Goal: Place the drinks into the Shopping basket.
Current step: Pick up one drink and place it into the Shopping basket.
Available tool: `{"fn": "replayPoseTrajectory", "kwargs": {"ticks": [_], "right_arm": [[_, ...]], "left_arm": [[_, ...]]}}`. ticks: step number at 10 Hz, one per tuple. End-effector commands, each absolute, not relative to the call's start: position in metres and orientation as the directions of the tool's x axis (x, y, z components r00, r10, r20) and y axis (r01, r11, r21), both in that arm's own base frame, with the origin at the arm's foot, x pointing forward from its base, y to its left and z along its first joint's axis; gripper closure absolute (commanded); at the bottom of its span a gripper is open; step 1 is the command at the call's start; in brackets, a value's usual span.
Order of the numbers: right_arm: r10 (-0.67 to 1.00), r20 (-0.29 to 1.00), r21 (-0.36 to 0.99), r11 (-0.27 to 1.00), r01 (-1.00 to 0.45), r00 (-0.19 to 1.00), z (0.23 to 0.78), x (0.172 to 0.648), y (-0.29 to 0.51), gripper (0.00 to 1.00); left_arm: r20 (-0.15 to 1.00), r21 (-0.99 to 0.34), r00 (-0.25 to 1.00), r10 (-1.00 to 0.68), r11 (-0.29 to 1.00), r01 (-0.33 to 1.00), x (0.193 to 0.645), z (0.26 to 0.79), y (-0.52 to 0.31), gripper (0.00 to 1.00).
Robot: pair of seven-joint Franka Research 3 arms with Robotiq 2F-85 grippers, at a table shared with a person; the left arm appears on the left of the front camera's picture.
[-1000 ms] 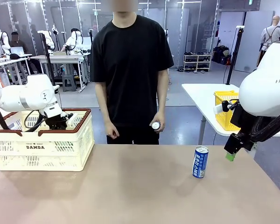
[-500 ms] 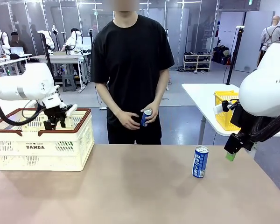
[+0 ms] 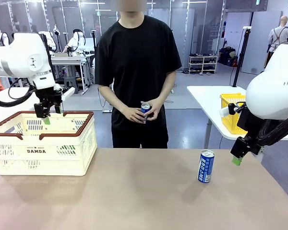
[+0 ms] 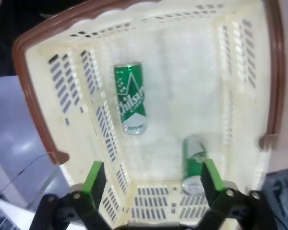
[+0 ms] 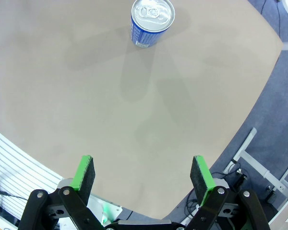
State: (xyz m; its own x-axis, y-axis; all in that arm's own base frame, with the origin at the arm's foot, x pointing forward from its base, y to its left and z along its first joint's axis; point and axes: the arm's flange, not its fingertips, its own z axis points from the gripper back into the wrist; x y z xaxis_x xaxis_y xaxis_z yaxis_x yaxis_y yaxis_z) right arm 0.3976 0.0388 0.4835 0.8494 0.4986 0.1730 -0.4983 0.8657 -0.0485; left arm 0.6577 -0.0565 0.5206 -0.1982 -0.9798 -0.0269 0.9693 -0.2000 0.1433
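The cream Shopping basket [image 3: 62, 153] with a brown rim stands at the table's left. My left gripper [image 3: 47, 115] hangs open just above its opening. In the left wrist view, two green drinks lie on the basket floor [image 4: 182, 81]: one can [image 4: 132, 98] near the middle and another [image 4: 194, 163] close to my open left gripper [image 4: 152, 167]. A slim blue-and-white can [image 3: 206, 166] stands upright on the table at the right. My right gripper [image 3: 237, 157] hovers open beside it, near the table's right edge. In the right wrist view that can [image 5: 151, 19] is ahead of the empty fingers [image 5: 142, 163]. The person holds another blue can [image 3: 145, 109] in both hands.
The person stands at the far side, centre. A yellow mesh basket [image 3: 232, 112] sits on a white side table at the right. The tan tabletop [image 3: 134, 191] between the basket and the blue can is bare. The table's rounded right corner [image 5: 273, 43] lies near my right gripper.
My left gripper rose out of the basket, up and a little to the left, still open. The person brought a blue can from the side to the front in both hands. The right arm stayed still.
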Motion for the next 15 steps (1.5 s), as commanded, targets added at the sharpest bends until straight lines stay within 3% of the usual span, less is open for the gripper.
{"fn": "replayPoseTrajectory", "kwargs": {"ticks": [1,3,4,7,10,12,13,15], "right_arm": [[0.501,0.172,-0.053,0.865,-0.5,0.848,0.484,0.398,0.038,0.0],[0.501,0.172,-0.053,0.865,-0.5,0.848,0.484,0.398,0.038,0.0],[0.501,0.172,-0.053,0.865,-0.5,0.848,0.484,0.398,0.038,0.0],[0.501,0.172,-0.053,0.865,-0.5,0.848,0.484,0.398,0.038,0.0],[0.501,0.172,-0.053,0.865,-0.5,0.848,0.484,0.398,0.038,0.0],[0.501,0.172,-0.053,0.865,-0.5,0.848,0.484,0.398,0.038,0.0],[0.501,0.172,-0.053,0.865,-0.5,0.848,0.484,0.398,0.038,0.0],[0.501,0.172,-0.053,0.865,-0.5,0.848,0.484,0.398,0.038,0.0]], "left_arm": [[0.001,0.166,-0.177,-0.984,-0.175,0.97,0.592,0.52,-0.055,0.0],[-0.037,0.192,-0.169,-0.985,-0.173,0.966,0.541,0.531,-0.058,0.0],[-0.024,0.163,-0.212,-0.977,-0.213,0.963,0.517,0.527,-0.062,0.0],[0.033,0.116,-0.18,-0.983,-0.175,0.978,0.457,0.493,-0.063,0.0],[0.038,0.066,-0.224,-0.974,-0.221,0.973,0.433,0.463,-0.056,0.0],[0.099,0.048,-0.281,-0.955,-0.278,0.959,0.439,0.449,-0.053,0.0],[0.089,0.013,-0.265,-0.96,-0.265,0.964,0.454,0.441,-0.053,0.0],[0.057,0.031,-0.238,-0.97,-0.237,0.971,0.432,0.452,-0.057,0.0]]}}
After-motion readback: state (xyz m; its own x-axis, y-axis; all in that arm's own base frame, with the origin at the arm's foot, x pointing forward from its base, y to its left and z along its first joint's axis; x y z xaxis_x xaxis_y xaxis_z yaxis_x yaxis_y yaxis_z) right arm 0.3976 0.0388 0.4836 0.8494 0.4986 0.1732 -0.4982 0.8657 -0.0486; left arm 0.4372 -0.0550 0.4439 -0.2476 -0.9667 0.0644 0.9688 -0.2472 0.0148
